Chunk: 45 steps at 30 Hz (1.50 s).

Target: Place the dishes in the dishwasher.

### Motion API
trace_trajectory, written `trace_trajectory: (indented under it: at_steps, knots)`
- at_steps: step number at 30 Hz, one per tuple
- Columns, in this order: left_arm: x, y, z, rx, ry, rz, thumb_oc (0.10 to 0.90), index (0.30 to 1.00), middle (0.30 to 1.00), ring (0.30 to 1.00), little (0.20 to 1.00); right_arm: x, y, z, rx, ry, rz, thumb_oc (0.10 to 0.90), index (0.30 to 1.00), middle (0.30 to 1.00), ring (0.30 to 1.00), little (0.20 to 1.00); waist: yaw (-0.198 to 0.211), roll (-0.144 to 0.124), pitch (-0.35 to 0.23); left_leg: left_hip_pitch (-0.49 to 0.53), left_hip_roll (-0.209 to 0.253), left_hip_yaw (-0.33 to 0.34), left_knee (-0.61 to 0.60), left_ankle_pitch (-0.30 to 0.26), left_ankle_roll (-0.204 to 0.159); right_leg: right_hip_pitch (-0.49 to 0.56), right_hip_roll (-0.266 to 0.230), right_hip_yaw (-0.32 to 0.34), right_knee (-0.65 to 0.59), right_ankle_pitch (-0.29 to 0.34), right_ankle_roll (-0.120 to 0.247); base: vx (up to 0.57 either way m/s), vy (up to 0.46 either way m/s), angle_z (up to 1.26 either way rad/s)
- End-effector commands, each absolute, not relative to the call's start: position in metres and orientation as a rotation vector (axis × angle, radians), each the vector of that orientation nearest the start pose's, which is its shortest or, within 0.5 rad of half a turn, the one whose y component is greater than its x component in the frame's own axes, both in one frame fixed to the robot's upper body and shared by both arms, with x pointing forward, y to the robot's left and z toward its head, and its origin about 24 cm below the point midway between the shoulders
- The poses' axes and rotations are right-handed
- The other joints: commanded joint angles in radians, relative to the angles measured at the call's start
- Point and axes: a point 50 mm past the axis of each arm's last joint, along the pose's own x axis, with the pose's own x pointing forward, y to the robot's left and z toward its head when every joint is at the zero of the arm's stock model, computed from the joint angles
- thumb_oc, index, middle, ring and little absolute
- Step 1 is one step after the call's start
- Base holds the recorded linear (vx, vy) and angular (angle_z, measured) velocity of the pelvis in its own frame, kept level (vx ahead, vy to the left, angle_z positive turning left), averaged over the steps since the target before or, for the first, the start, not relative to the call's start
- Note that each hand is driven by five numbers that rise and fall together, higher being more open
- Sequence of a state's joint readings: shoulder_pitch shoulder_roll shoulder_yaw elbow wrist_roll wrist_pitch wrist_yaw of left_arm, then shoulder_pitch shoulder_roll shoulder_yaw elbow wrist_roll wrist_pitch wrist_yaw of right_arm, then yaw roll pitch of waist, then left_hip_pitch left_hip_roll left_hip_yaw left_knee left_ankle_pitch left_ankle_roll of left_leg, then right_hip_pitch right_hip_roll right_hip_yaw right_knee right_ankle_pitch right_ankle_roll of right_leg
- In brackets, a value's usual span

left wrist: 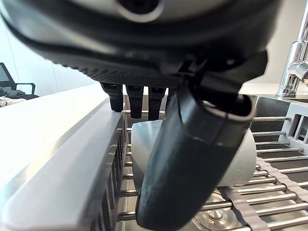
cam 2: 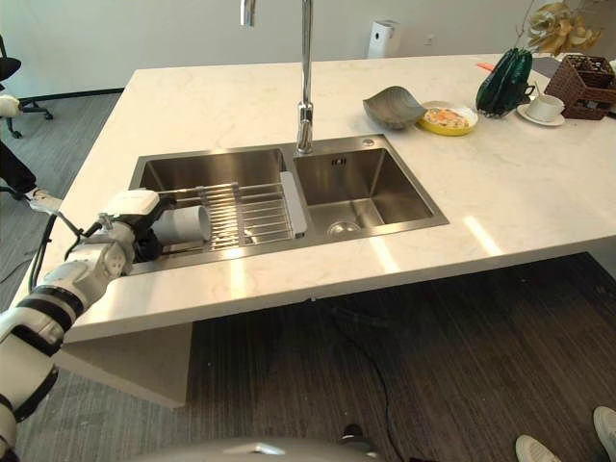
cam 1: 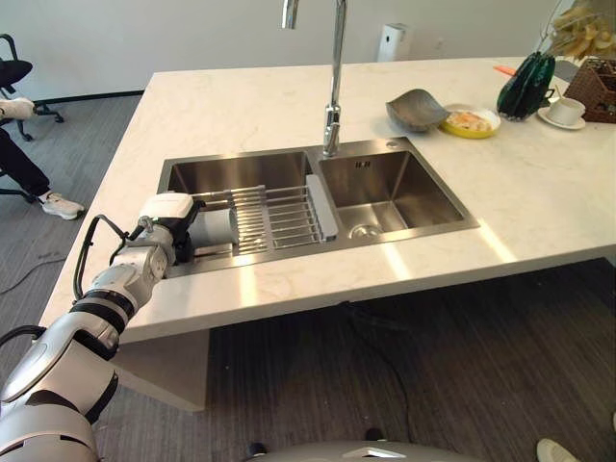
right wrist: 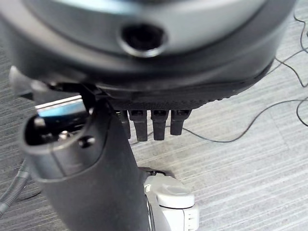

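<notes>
Left hand at the sink's left edge, fingers straight, not gripping. Grey cup on its side on the rack, just right of the hand. Right hand relaxed, holding nothing.

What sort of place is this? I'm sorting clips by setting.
Probably an office kitchenette or demo kitchen: a double steel sink with a tall faucet set in a pale stone island counter, standing on grey carpet, with an office chair nearby.
</notes>
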<state>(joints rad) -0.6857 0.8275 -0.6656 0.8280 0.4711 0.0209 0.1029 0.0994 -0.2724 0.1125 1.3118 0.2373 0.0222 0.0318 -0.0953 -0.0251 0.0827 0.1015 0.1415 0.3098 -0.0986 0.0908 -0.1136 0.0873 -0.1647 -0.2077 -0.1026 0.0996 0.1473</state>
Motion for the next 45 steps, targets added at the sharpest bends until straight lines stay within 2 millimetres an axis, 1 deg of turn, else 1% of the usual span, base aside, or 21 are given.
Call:
trace_trajectory:
  at_steps: [1,7,11,15,17,18,19,24,28,29,31,32,35,36,37,38,40,41,42,43,45]
  knots:
    - [0.382,0.283,0.173,1.576,0.023,0.117,0.8,0.9,0.9,0.9,0.9,0.048,-0.265,-0.162,-0.139,1.366,-0.241,0.8,0.9,0.9,0.9,0.9,0.01,0.037,0.025,0.037,-0.007,-0.008,0.011,-0.098,-0.006,-0.057,-0.056,-0.066,0.015,0.005,0.113,0.01,0.016,-0.1]
    - [0.384,0.276,0.171,1.58,0.027,0.067,0.8,0.9,0.9,0.9,0.9,0.048,-0.266,-0.161,-0.142,1.37,-0.239,0.8,0.9,0.9,0.9,0.9,0.004,0.039,0.025,0.042,-0.007,0.003,0.011,-0.102,-0.006,-0.063,-0.058,-0.059,0.015,0.01,0.114,0.01,0.014,-0.08]
    - [0.384,0.275,0.157,1.598,0.09,0.013,0.8,0.9,0.9,0.9,0.9,0.046,-0.267,-0.161,-0.148,1.377,-0.238,0.8,0.9,0.9,0.9,0.9,-0.003,0.04,0.028,0.047,-0.008,0.012,0.011,-0.105,-0.004,-0.064,-0.059,-0.056,0.015,0.014,0.114,0.0,0.011,-0.07]
    - [0.385,0.273,0.151,1.622,0.12,-0.022,0.8,0.9,0.9,0.9,0.9,0.046,-0.267,-0.161,-0.151,1.381,-0.236,0.8,0.9,0.9,0.9,0.9,-0.005,0.041,0.029,0.049,-0.01,0.015,0.011,-0.106,-0.003,-0.065,-0.06,-0.056,0.015,0.016,0.114,0.0,0.012,-0.05]
    - [0.385,0.273,0.143,1.638,0.159,-0.045,0.8,0.9,0.9,0.9,0.9,0.047,-0.267,-0.161,-0.157,1.386,-0.228,0.8,0.9,0.9,0.9,0.9,-0.008,0.041,0.03,0.048,-0.011,0.017,0.011,-0.107,-0.002,-0.065,-0.061,-0.055,0.015,0.017,0.114,0.0,0.01,-0.04]
    - [0.385,0.272,0.143,1.637,0.159,-0.045,0.736,0.804,0.804,0.804,0.804,0.047,-0.268,-0.161,-0.158,1.386,-0.228,0.8,0.9,0.9,0.9,0.9,-0.008,0.041,0.03,0.048,-0.011,0.017,0.011,-0.107,-0.002,-0.065,-0.061,-0.055,0.015,0.017,0.114,-0.01,0.011,-0.04]
    - [0.386,0.27,0.139,1.641,0.173,-0.064,0.4,0.3,0.3,0.3,0.3,0.046,-0.268,-0.161,-0.159,1.391,-0.227,0.8,0.9,0.9,0.9,0.9,-0.009,0.041,0.029,0.048,-0.011,0.016,0.011,-0.107,-0.002,-0.065,-0.064,-0.057,0.015,0.017,0.114,-0.01,0.008,-0.04]
    - [0.386,0.267,0.136,1.631,0.185,-0.082,0.4,0.3,0.3,0.3,0.3,0.046,-0.268,-0.161,-0.156,1.395,-0.227,0.8,0.9,0.9,0.9,0.9,-0.006,0.039,0.031,0.044,-0.013,0.01,0.011,-0.108,-0.001,-0.063,-0.067,-0.063,0.015,0.018,0.114,0.0,0.0,0.0]
    - [0.389,0.26,0.141,1.66,0.143,-0.094,0.4,0.3,0.3,0.3,0.3,0.045,-0.268,-0.161,-0.158,1.396,-0.221,0.8,0.9,0.9,0.9,0.9,-0.003,0.039,0.031,0.042,-0.012,0.001,0.011,-0.107,-0.003,-0.057,-0.069,-0.075,0.015,0.014,0.114,0.0,-0.002,0.01]
    - [0.39,0.251,0.148,1.712,0.081,-0.123,0.4,0.3,0.3,0.3,0.3,0.045,-0.268,-0.161,-0.157,1.392,-0.219,0.8,0.9,0.9,0.9,0.9,-0.001,0.039,0.031,0.042,-0.01,-0.003,0.011,-0.107,-0.004,-0.052,-0.068,-0.079,0.015,0.012,0.114,-0.01,-0.012,0.04]
    - [0.39,0.248,0.151,1.74,0.047,-0.135,0.4,0.3,0.3,0.3,0.3,0.045,-0.268,-0.161,-0.155,1.386,-0.219,0.8,0.9,0.9,0.9,0.9,0.001,0.039,0.03,0.041,-0.009,-0.005,0.011,-0.107,-0.005,-0.051,-0.068,-0.082,0.015,0.011,0.114,-0.01,-0.017,0.05]
    - [0.388,0.243,0.157,1.768,-0.018,-0.145,0.4,0.3,0.3,0.3,0.3,0.046,-0.269,-0.161,-0.155,1.375,-0.221,0.8,0.9,0.9,0.9,0.9,0.006,0.039,0.028,0.042,-0.006,-0.007,0.011,-0.107,-0.007,-0.048,-0.066,-0.087,0.015,0.008,0.114,-0.01,-0.026,0.05]
    - [0.384,0.241,0.17,1.759,-0.125,-0.106,0.4,0.3,0.3,0.3,0.3,0.047,-0.266,-0.161,-0.147,1.359,-0.22,0.8,0.9,0.9,0.9,0.9,0.017,0.039,0.026,0.043,0.001,-0.016,0.011,-0.103,-0.011,-0.04,-0.064,-0.097,0.015,0.0,0.114,-0.01,-0.033,0.04]
    - [0.384,0.241,0.17,1.759,-0.124,-0.106,0.4,0.3,0.3,0.3,0.3,0.047,-0.266,-0.161,-0.148,1.36,-0.219,0.8,0.9,0.9,0.9,0.9,0.016,0.039,0.026,0.043,0.001,-0.016,0.011,-0.103,-0.011,-0.039,-0.064,-0.098,0.015,0.0,0.114,0.0,-0.053,0.07]
    - [0.38,0.242,0.181,1.738,-0.2,-0.05,0.4,0.3,0.3,0.3,0.3,0.046,-0.263,-0.162,-0.144,1.353,-0.214,0.8,0.9,0.9,0.9,0.9,0.025,0.038,0.024,0.039,0.007,-0.026,0.011,-0.098,-0.017,-0.031,-0.06,-0.108,0.015,-0.009,0.112,0.01,-0.059,0.08]
    - [0.379,0.24,0.185,1.725,-0.231,-0.03,0.4,0.3,0.3,0.3,0.3,0.045,-0.262,-0.162,-0.14,1.354,-0.214,0.8,0.9,0.9,0.9,0.9,0.031,0.038,0.023,0.038,0.01,-0.031,0.011,-0.096,-0.018,-0.027,-0.058,-0.111,0.015,-0.014,0.111,0.0,-0.086,0.11]
    - [0.374,0.232,0.204,1.658,-0.358,0.018,0.4,0.3,0.3,0.3,0.3,0.043,-0.261,-0.163,-0.129,1.352,-0.224,0.8,0.9,0.9,0.9,0.9,0.046,0.037,0.024,0.032,0.02,-0.05,0.011,-0.086,-0.026,-0.018,-0.05,-0.124,0.015,-0.027,0.105,-0.01,-0.075,0.16]
    - [0.374,0.232,0.204,1.658,-0.358,0.018,0.4,0.3,0.3,0.3,0.3,0.043,-0.261,-0.163,-0.129,1.352,-0.224,0.8,0.9,0.9,0.9,0.9,0.046,0.037,0.024,0.032,0.02,-0.05,0.011,-0.086,-0.026,-0.018,-0.05,-0.124,0.015,-0.027,0.105,-0.01,-0.071,0.32]
    - [0.37,0.226,0.214,1.607,-0.43,0.04,0.4,0.3,0.3,0.3,0.3,0.042,-0.261,-0.163,-0.124,1.355,-0.23,0.8,0.9,0.9,0.9,0.9,0.053,0.037,0.023,0.027,0.026,-0.061,0.011,-0.081,-0.031,-0.012,-0.046,-0.132,0.015,-0.034,0.102,0.0,-0.1,0.29]
    - [0.36,0.216,0.227,1.501,-0.542,0.059,0.4,0.3,0.3,0.3,0.3,0.04,-0.26,-0.163,-0.115,1.357,-0.235,0.8,0.9,0.9,0.9,0.9,0.065,0.039,0.021,0.022,0.037,-0.081,0.011,-0.072,-0.038,-0.003,-0.038,-0.145,0.015,-0.046,0.096,0.01,-0.139,0.32]
    - [0.344,0.212,0.242,1.318,-0.663,0.105,0.4,0.3,0.3,0.3,0.3,0.039,-0.258,-0.164,-0.114,1.354,-0.228,0.8,0.9,0.9,0.9,0.9,0.076,0.049,0.019,0.022,0.052,-0.104,0.011,-0.06,-0.046,0.013,-0.02,-0.157,0.015,-0.064,0.082,0.02,-0.139,0.44]
